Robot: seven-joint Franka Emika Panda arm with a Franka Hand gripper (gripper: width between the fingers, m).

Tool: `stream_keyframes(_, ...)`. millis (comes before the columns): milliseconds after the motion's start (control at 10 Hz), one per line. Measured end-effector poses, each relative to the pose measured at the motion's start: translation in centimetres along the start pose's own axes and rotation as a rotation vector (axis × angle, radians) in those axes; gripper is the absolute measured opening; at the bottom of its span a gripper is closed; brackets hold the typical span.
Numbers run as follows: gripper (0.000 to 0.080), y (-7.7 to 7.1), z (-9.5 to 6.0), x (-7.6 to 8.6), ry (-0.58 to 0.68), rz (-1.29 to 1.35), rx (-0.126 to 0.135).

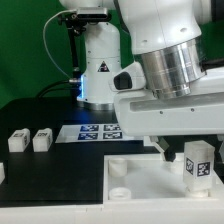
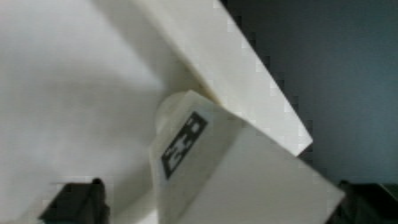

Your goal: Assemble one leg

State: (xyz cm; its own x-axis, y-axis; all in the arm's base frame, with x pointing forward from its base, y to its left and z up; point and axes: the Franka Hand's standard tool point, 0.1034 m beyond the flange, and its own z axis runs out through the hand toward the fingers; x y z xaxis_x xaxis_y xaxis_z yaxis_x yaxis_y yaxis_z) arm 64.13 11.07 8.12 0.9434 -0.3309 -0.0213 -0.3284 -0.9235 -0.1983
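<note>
A leg (image 1: 197, 164), a small white block with a black-and-white tag, stands upright on the far right part of the large white plate (image 1: 150, 190). I cannot tell whether it sits in a socket. My gripper (image 1: 192, 154) hangs over it, jaws spread wide with the leg between them. In the wrist view the leg (image 2: 222, 165) fills the space between the dark fingertips (image 2: 75, 202). A gap shows between that fingertip and the leg. The plate (image 2: 71, 80) lies beneath. Two more legs (image 1: 17, 140) (image 1: 41, 139) lie at the exterior view's left.
The marker board (image 1: 98, 131) lies behind the plate on the black table. A round corner socket (image 1: 118, 170) shows on the plate's left. Another white part (image 1: 2, 172) peeks in at the left edge. The arm's base (image 1: 100, 70) stands at the back.
</note>
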Motion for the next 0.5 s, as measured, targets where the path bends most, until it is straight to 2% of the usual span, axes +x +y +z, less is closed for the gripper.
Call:
stream_keyframes(200,0.0649,-0.52,-0.07,0.07,0.022,-0.26,-0.036)
stream_keyframes(500,0.063,-0.47,-0.02,0.07,0.021,-0.209,-0.032)
